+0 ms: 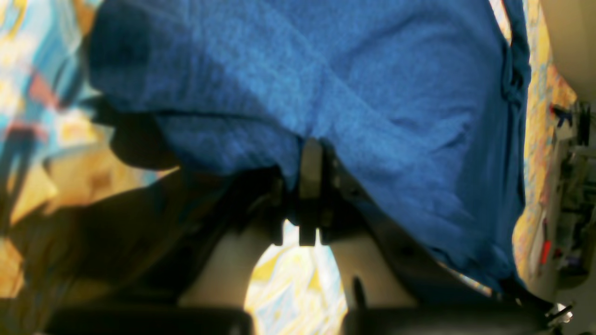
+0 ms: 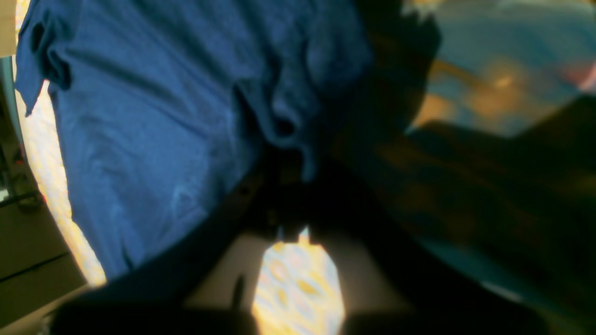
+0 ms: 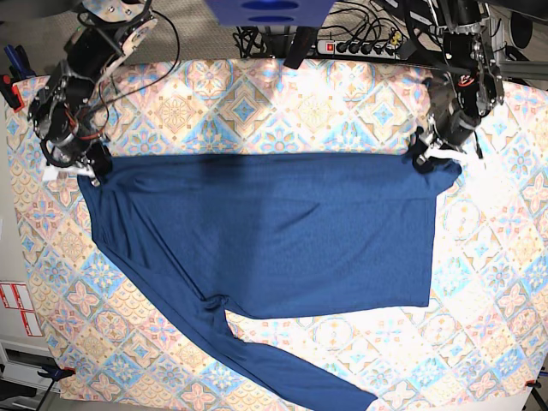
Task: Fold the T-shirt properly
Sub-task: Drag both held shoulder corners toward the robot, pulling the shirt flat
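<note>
T-shirt (image 3: 265, 231) spreads mid-frame on the desk (image 3: 342, 107), bare margins round its body but one long sleeve trailing to the near edge; left claw (image 3: 431, 157) and right claw (image 3: 86, 169) clenched on its upper corners.

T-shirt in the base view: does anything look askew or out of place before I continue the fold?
Yes. The T-shirt is stretched between the left tool and right tool, but one long sleeve trails diagonally from the lower left toward the table's near edge, outside the body.
</note>
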